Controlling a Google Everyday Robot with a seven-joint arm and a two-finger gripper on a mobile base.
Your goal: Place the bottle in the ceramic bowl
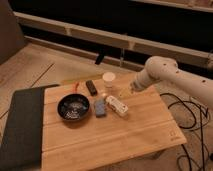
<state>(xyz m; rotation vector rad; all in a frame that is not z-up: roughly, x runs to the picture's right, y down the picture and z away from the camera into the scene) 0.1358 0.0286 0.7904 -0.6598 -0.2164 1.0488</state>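
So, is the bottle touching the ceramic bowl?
Apart. The camera view shows the bottle lying right of the blue object, which lies between it and the ceramic bowl. The gripper hovers just behind the bottle.

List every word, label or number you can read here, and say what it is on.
None can be read.
On the bottle: faint label marks, too blurred.
On the table: a small dark mark near its right corner, unreadable.
On the gripper, just beyond the bottle: no text shows.
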